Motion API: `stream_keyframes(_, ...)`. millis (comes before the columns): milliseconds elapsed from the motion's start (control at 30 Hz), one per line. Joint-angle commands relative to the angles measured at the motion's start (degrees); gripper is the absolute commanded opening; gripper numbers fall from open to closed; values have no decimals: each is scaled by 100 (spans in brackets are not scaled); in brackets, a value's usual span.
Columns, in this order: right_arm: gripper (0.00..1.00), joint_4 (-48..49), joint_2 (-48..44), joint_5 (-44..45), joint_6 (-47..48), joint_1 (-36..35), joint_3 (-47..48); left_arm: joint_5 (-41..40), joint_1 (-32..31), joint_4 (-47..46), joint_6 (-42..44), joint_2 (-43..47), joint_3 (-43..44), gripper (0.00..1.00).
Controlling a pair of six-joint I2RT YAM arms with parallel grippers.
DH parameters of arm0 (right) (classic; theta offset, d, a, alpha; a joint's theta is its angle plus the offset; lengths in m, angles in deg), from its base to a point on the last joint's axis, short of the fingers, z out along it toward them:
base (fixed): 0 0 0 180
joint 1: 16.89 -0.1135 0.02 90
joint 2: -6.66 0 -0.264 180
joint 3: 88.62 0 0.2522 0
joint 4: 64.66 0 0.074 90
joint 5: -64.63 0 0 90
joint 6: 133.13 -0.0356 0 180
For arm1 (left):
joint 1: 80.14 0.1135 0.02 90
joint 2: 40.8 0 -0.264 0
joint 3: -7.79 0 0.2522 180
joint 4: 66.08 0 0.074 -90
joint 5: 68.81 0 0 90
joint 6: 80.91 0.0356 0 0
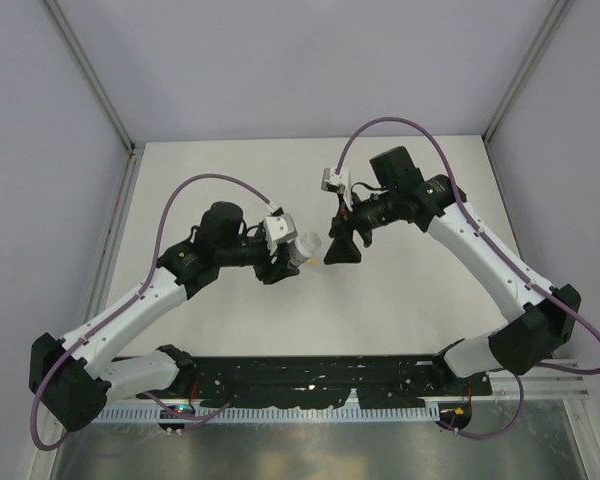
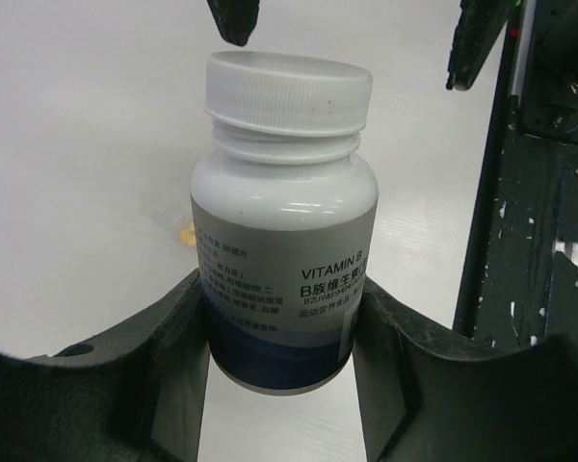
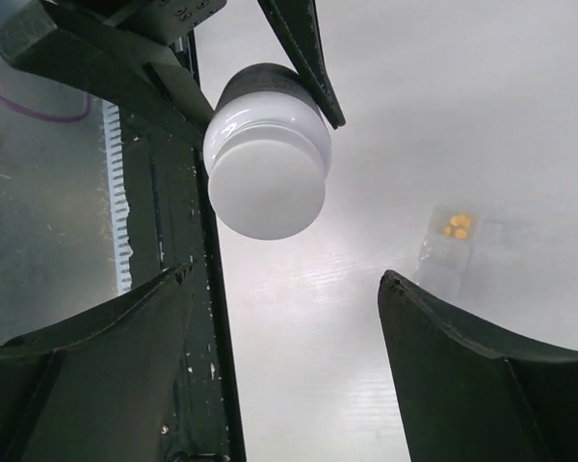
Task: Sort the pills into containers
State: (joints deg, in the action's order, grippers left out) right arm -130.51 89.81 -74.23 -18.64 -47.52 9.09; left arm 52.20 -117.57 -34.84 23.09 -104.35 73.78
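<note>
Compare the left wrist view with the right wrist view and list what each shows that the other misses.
Left wrist only: the printed VITAMIN B label on the white-capped, greyish cylindrical bottle. Right wrist only: the outline of the small flat clear plastic packet holding tiny orange pills. Both: that bottle clamped in the left gripper, and the white table.

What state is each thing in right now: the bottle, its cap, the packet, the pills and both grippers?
bottle: held, capped
white cap: on the bottle
left gripper: shut on the bottle
right gripper: open, fingertips just short of the cap, not touching
packet: lying flat
pills: inside the packet
</note>
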Motion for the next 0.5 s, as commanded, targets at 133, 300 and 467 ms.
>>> stream_keyframes(133, 84, -20, -897, 333, 767, -57, -18, 1407, 16, 484, 296, 1, 393, 0)
stream_keyframes(300, 85, -37, -1135, 386, 952, -337, 26, 1944, 8, 854, 384, -140, 622, 0)
stream_keyframes(467, 86, -152, -1091, 553, 1084, -724, 114, 2313, 16, 1179, 498, -254, 806, 0)
